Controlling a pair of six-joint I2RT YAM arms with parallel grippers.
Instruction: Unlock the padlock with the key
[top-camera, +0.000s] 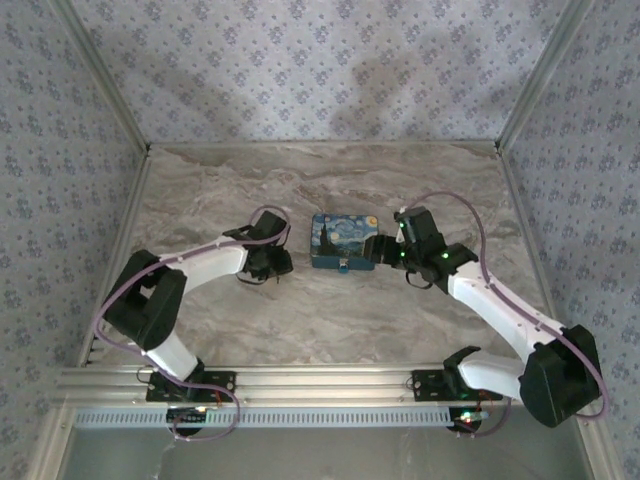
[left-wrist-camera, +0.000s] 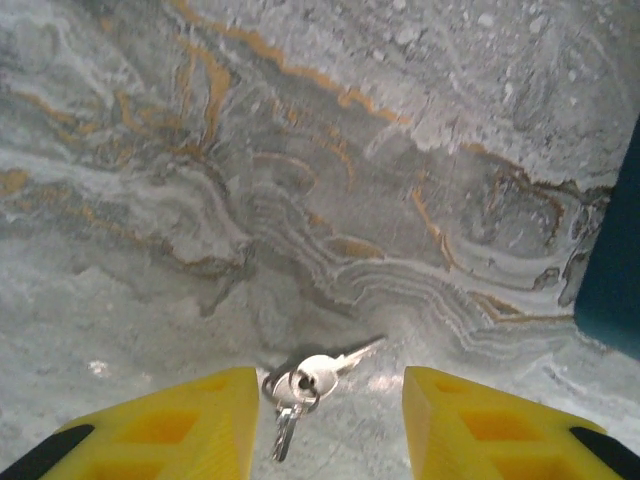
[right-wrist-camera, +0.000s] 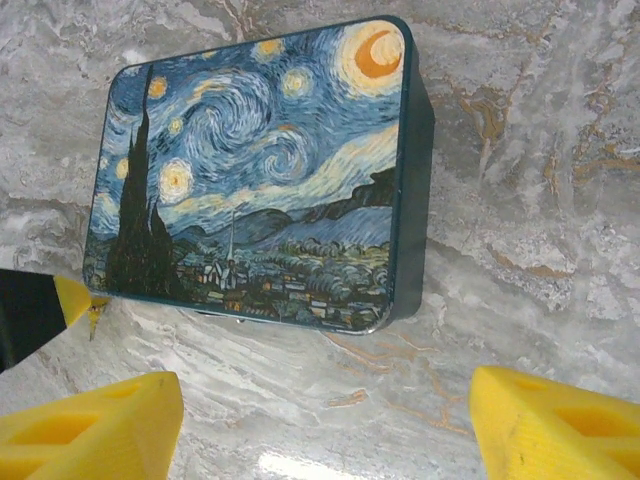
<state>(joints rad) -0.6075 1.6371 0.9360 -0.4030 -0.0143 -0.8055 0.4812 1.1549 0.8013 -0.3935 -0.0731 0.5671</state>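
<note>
Silver keys on a ring (left-wrist-camera: 305, 385) lie flat on the marble. My left gripper (left-wrist-camera: 325, 402) is open and low over them, one yellow finger on either side, touching nothing. From above, that gripper (top-camera: 273, 264) sits left of the swirl-printed box (top-camera: 342, 241). A tiny blue block, the padlock (top-camera: 346, 268), pokes out at the box's near edge. The box (right-wrist-camera: 260, 175) lies ahead of my open right gripper (right-wrist-camera: 325, 405), which holds nothing. The right gripper (top-camera: 378, 250) hovers by the box's right side.
The box's dark teal side (left-wrist-camera: 612, 270) stands close on the right of the keys. A fingertip (right-wrist-camera: 45, 305) of the left gripper shows beside the box. Patterned walls enclose the marble table (top-camera: 330, 320), with an aluminium rail (top-camera: 320, 385) along the near edge.
</note>
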